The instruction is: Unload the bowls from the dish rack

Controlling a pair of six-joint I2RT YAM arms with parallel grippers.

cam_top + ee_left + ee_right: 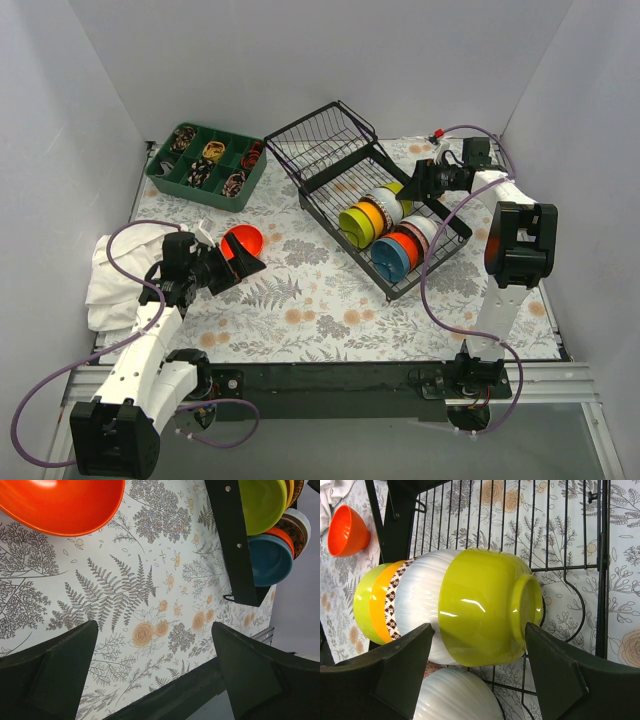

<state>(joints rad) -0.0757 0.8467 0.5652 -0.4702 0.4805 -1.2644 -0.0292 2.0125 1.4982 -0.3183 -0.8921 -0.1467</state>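
In the rack, the lime bowl at the row's end is flanked by the spread right gripper. The glossy wall could be lost on closing, or the white bowl dragged along. The left gripper, left of the rack, is spread and empty.

No text, label, brand or number can be read in any view. The bowls in the dish rack show only plain colours, a checked band and a brown mottled pattern, and the desk only printed flowers and ferns.
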